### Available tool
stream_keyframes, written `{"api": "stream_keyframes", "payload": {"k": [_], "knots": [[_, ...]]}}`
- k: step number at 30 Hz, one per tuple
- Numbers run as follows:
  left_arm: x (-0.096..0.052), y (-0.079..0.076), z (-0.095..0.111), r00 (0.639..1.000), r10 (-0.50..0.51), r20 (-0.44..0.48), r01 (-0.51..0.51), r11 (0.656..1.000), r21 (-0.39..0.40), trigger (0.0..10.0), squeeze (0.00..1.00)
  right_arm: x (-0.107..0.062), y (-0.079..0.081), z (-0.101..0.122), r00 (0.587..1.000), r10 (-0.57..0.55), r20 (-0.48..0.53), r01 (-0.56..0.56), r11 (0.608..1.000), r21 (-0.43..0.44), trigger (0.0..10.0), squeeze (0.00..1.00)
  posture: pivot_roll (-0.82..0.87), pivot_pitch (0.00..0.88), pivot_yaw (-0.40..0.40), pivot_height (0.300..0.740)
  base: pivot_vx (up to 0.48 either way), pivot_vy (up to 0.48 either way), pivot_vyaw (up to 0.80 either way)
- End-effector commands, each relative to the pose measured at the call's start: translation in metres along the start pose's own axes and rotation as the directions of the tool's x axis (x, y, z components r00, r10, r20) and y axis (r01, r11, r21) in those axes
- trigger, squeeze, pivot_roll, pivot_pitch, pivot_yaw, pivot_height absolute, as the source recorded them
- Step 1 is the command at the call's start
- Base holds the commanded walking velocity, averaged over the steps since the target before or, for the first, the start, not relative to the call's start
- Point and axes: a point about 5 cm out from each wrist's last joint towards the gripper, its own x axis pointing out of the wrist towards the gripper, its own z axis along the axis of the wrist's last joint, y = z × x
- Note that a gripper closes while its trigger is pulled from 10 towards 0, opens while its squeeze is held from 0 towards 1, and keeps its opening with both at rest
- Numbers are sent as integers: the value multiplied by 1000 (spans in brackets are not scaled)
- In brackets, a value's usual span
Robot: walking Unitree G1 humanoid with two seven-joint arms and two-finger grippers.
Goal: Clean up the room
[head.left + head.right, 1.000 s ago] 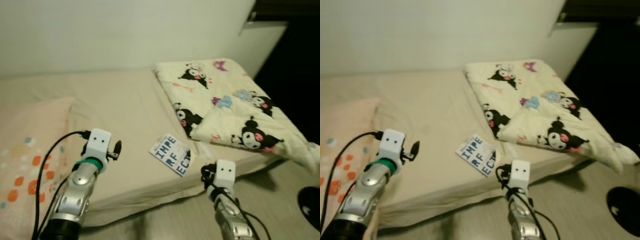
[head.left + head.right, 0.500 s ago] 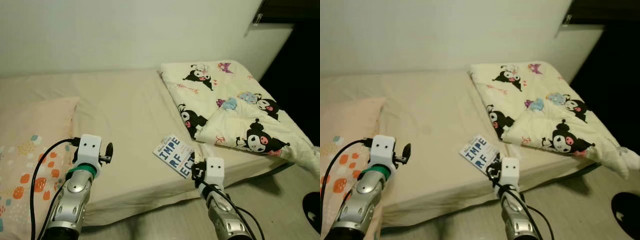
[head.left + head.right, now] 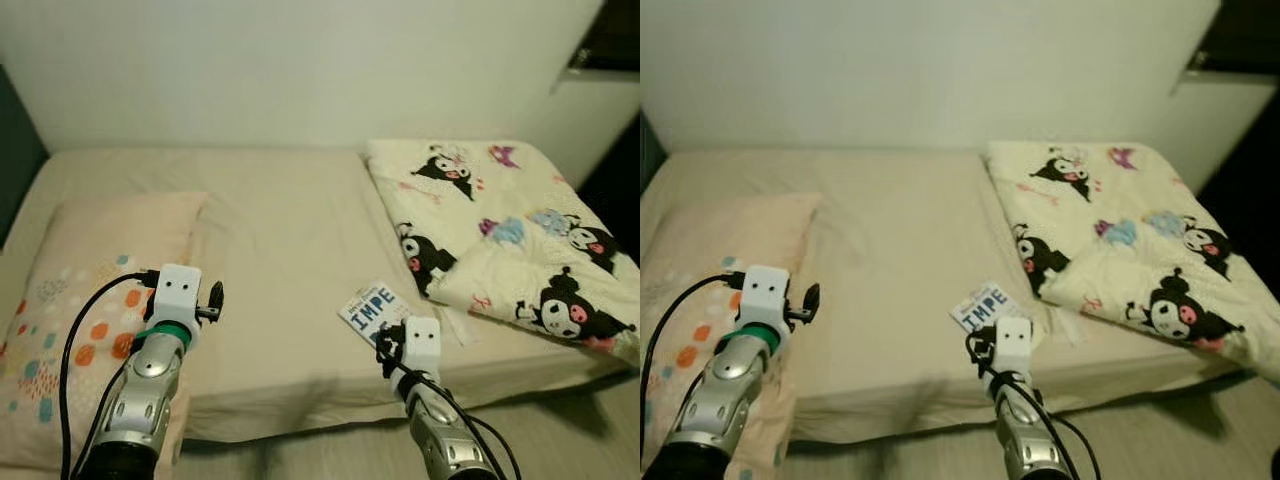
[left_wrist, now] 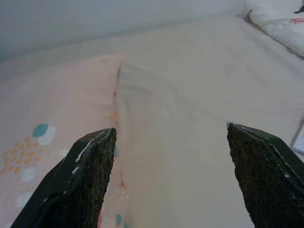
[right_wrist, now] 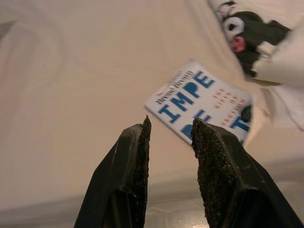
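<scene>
Both silver arms reach forward from the near side of the bed [image 3: 280, 230]. The left hand [image 4: 173, 175] hovers low over the sheet just beside the inner edge of the peach pillow [image 3: 90, 300] with coloured spots; its two black fingers [image 4: 85, 180] stand wide apart and grip nothing. The right hand [image 5: 168, 142] is held above the bed's near edge, its fingers [image 5: 135, 171] parted by only a narrow gap and empty, pointing at a white book [image 3: 372, 307] with large blue letters. The book lies flat on the sheet near the bed's front edge, its far corner just short of the cream cartoon-print blanket [image 3: 500, 230].

The blanket is folded and covers the right end of the mattress, its lower corner drooping over the side. The pillow fills the left end. Between pillow and blanket the beige sheet lies bare and open, running back to the pale wall [image 3: 300, 70]. A strip of light floor [image 3: 320, 450] runs along the near side of the bed.
</scene>
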Motion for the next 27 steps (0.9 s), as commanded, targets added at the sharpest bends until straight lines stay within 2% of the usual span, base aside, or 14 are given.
{"api": "stream_keyframes", "payload": {"k": [1,2,7,8,11,15,19,21,27], "knots": [[1,-7,-3,999,-38,-27,38,999,8,10000,0,-1,-7,-4,999,-31,-14,32,999,16,10000,0,120,5,-1,740,0,0,0],[3,-7,-2,998,-55,-29,56,998,21,10000,0,-1,-7,-3,999,-39,-8,39,999,18,10000,0,131,8,54,740,0,0,0],[6,-8,0,995,-93,-34,94,994,50,10000,0,-1,-8,-2,998,-62,2,62,998,25,10000,0,133,8,89,740,0,0,0],[7,-9,2,994,-105,-33,107,993,57,10000,0,-2,-10,-2,997,-75,7,75,997,30,10000,0,134,9,125,740,0,0,0],[8,-10,2,993,-114,-33,116,991,61,10000,0,-2,-11,-2,996,-84,10,83,996,34,10000,0,134,9,125,740,0,0,0],[10,-14,3,987,-155,-33,157,985,76,10000,0,-5,-17,-3,992,-129,19,127,991,51,10000,0,125,23,171,740,0,0,0],[8,-16,2,986,-165,-19,166,984,67,10000,0,-10,-19,-6,987,-158,31,155,986,62,10000,0,117,31,162,740,0,0,0],[6,-15,1,991,-135,-6,135,990,37,10000,0,-12,-18,-7,989,-145,37,144,989,37,10000,0,114,38,143,740,0,0,0],[-1,-15,-4,993,-121,-8,122,992,31,10000,0,-13,-15,-7,993,-113,36,112,994,11,10000,0,110,44,111,740,0,-80,0]]}}
